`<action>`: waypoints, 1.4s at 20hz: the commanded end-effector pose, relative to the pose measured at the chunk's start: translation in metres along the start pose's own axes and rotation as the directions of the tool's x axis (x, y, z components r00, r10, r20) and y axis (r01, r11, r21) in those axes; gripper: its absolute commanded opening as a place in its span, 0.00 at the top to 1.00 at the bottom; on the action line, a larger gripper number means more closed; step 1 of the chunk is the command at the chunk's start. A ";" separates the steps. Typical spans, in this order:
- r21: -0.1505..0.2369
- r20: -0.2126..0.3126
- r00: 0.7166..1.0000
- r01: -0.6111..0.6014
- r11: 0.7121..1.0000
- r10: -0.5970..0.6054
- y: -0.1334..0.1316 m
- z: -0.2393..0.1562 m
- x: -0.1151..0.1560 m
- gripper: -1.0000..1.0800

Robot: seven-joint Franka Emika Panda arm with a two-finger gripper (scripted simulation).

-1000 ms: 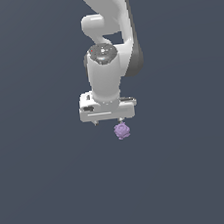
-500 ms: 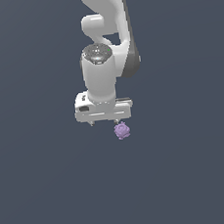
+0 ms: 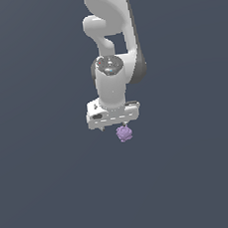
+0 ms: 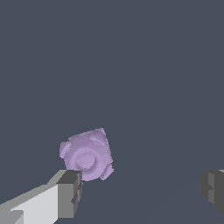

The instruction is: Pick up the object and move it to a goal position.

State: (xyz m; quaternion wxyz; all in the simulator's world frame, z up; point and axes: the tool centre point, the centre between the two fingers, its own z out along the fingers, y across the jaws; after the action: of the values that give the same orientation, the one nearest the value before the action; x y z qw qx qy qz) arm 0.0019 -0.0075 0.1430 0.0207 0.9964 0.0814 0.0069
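Note:
The object [image 3: 123,133] is a small light-purple knobbly lump with a ring mark, lying just below the white hand in the exterior view. My gripper [image 3: 115,127] hangs right above it, a little toward the exterior view's left. In the wrist view the object [image 4: 87,155] sits close beside the tip of one grey finger [image 4: 68,192], while the other finger [image 4: 213,188] stands far off. The gripper [image 4: 142,183] is open, with nothing held between its fingers.
The white arm [image 3: 111,46] rises behind the hand. Plain dark grey ground [image 3: 55,193] surrounds the object on all sides, and no other objects show.
The hand has come down closer to the object and shifted slightly sideways. The object has stayed where it was.

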 end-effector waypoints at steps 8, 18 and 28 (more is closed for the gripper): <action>0.034 0.001 0.977 0.213 0.976 -0.214 -0.041 0.041 -0.013 0.04; 0.043 0.000 0.964 0.265 0.963 -0.265 -0.052 0.051 -0.018 0.04; 0.044 -0.001 0.963 0.269 0.962 -0.269 -0.054 0.087 -0.020 0.04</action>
State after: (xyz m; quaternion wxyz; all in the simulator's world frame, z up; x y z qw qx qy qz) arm -0.0243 0.0390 0.0608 0.0001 0.9765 0.2157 0.0000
